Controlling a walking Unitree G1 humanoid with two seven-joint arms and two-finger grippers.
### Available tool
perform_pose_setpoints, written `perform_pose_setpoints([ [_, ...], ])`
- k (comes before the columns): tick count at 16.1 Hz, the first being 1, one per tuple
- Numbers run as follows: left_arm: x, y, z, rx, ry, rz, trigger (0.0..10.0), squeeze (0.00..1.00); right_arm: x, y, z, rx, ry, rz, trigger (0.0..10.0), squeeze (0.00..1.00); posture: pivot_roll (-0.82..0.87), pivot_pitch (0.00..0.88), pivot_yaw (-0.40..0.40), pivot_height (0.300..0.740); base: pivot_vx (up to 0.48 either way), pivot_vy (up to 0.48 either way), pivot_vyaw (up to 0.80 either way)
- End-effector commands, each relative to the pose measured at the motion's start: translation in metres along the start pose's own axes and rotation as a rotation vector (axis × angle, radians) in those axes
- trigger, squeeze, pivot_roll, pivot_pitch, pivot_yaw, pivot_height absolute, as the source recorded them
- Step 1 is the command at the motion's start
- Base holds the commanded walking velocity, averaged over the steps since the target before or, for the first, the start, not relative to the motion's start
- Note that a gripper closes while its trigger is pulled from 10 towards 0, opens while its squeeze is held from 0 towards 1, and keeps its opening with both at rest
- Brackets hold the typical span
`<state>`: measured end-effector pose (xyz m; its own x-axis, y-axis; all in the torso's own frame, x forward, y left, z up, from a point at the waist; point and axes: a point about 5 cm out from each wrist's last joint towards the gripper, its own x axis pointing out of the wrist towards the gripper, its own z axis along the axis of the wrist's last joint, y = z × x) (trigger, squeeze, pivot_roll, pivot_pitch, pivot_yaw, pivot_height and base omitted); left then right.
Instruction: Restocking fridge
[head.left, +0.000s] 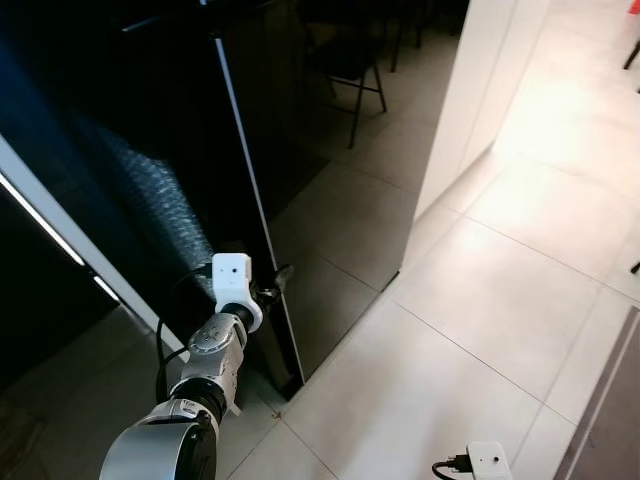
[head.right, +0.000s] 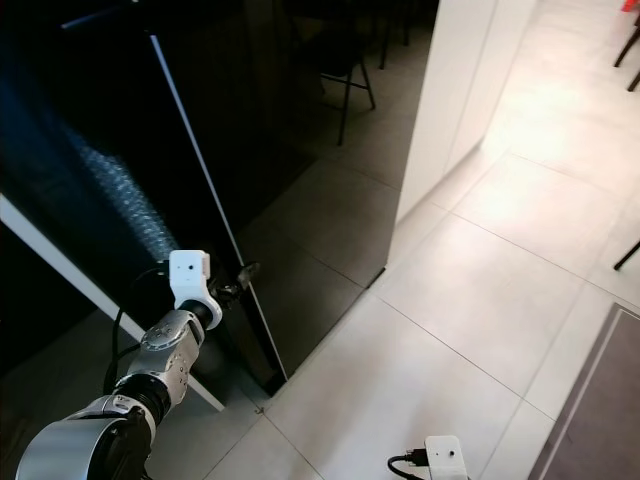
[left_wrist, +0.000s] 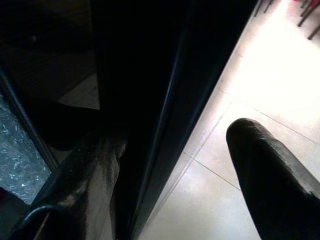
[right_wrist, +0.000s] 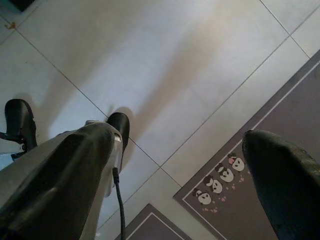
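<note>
pale tiled floor (head.left: 480, 300); grey mat (right_wrist: 280, 150)

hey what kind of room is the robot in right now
Probably a home kitchen or dining area. The left gripper is at the edge of a tall glossy black fridge door, its fingers either side of it. The floor is pale tile, and a chair stands further back.
</note>
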<state>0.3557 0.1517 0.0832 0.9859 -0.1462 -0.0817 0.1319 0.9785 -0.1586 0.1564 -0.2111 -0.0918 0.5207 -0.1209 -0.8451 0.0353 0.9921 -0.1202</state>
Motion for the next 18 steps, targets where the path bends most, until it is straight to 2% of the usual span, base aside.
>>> perform_pose_setpoints([
  [1,0.006,0.027,0.042,0.034,-0.17,0.112,10.0,0.0,-0.001,0.001,-0.005,0.007,0.013,0.006,10.0,0.0,-0.08,0.093,0.029,0.74,0.0,0.0,0.0],
  [3,0.003,0.042,0.048,0.041,-0.183,0.17,10.0,0.0,-0.001,0.001,-0.004,0.005,0.012,0.005,10.0,0.0,-0.08,0.09,0.029,0.74,0.0,0.0,0.0],
  [5,0.001,0.049,0.049,0.047,-0.182,0.187,10.0,0.0,-0.001,0.0,-0.005,0.006,0.012,0.003,10.0,0.0,-0.08,0.089,0.029,0.74,0.0,0.0,0.0],
  [9,-0.001,0.048,0.04,0.059,-0.141,0.173,10.0,0.0,-0.001,0.0,-0.004,0.004,0.012,0.005,10.0,0.0,-0.08,0.085,0.028,0.74,0.0,0.0,0.0],
  [10,-0.003,0.045,0.032,0.074,-0.112,0.138,10.0,0.0,-0.001,0.001,-0.004,0.005,0.011,0.006,10.0,0.0,-0.08,0.081,0.032,0.74,0.0,0.0,0.0],
  [11,-0.01,0.043,0.016,0.097,-0.068,0.105,10.0,0.0,-0.001,0.001,-0.005,0.012,0.009,0.005,10.0,0.0,-0.08,0.08,0.037,0.74,0.0,0.0,0.0],
  [15,-0.032,0.055,-0.011,0.109,-0.025,0.14,10.0,0.0,-0.001,0.005,-0.006,0.02,0.008,0.022,10.0,0.0,-0.07,0.08,0.039,0.74,0.0,0.0,0.0],
  [17,-0.043,0.054,-0.027,0.13,0.027,0.08,10.0,0.0,-0.001,0.008,-0.007,0.019,0.008,0.04,10.0,0.0,-0.07,0.08,0.04,0.74,0.0,0.0,0.0],
  [18,-0.049,0.05,-0.038,0.158,0.083,0.007,10.0,0.0,-0.001,0.01,-0.008,0.02,0.007,0.048,10.0,0.0,-0.06,0.079,0.042,0.74,0.0,0.0,0.0],
])
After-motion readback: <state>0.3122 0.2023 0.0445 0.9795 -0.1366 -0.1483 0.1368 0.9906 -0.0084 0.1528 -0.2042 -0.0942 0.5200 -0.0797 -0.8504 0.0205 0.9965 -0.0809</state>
